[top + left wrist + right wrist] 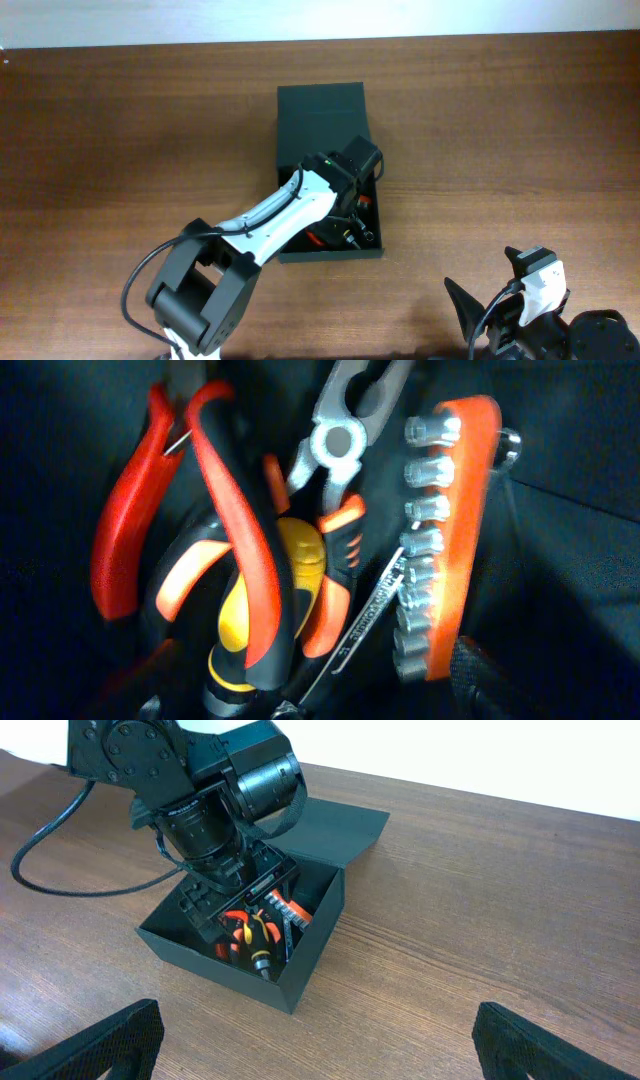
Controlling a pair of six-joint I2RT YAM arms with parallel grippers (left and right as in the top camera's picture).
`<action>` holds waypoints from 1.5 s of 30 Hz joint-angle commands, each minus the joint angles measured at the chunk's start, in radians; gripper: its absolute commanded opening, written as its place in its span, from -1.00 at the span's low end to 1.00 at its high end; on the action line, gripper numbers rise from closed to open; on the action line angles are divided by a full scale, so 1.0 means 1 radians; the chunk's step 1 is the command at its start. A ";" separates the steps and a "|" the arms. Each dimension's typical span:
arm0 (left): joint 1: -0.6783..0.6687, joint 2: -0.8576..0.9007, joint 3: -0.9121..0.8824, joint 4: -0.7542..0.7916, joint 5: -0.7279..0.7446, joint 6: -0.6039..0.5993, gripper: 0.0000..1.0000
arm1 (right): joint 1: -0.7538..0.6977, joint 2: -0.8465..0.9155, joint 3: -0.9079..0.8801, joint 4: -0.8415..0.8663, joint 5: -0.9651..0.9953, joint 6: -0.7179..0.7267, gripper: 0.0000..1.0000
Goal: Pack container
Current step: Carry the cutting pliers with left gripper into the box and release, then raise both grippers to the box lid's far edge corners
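Well, wood table (120, 130) w/ white wall (500, 750); right tool (315, 1013) spread, empty; left tool (240, 900) unclear.

Overhead, the left arm (290, 205) hides most tools (350, 232) in the container (320, 120) and the left hand (240, 892), whose finger spacing cannot be told. In the left wrist view, the red pliers (135, 520) run off the top edge; the socket rail (455, 530) is blurred.

We see the container (315, 948) open on the worktop (480, 900), its flap lid (335, 828) laid back toward the far edge. The left arm (200, 810) reaches inside, above orange-handled tools (255, 932). The right jaws stand wide apart.
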State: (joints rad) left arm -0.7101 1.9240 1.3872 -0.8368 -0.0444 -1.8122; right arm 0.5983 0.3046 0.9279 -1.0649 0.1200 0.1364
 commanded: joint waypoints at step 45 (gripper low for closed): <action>0.006 -0.758 0.015 -0.390 -0.163 1.155 0.99 | -0.003 -0.008 -0.002 0.073 -0.122 0.034 0.97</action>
State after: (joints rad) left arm -0.7101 1.1694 1.3933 -1.2278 -0.1925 -0.6731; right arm 0.5983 0.3046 0.9279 -1.0351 0.0429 0.1570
